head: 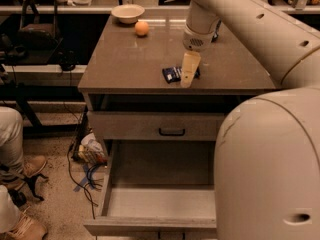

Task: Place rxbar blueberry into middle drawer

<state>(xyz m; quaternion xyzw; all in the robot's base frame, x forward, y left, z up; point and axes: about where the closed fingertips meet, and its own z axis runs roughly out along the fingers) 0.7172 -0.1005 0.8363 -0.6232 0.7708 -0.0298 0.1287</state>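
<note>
A single camera sits high and close behind the arm (pixel 250 24), looking down on the worktop (pixel 125 59) and the open drawer (pixel 160 204). The gripper (pixel 187 80) is mid-frame over the worktop's front edge.

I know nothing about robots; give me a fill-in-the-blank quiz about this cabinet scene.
The small flat dark blue snack bar lies on ___ of the grey-brown cabinet.
The robot's cream gripper points down at that ___.
The wide grey-wood drawer with a pale floor stands pulled ___.
Beside the pale round bowl sits a small round ___ fruit.
Missing: top; bar; open; orange.
</note>
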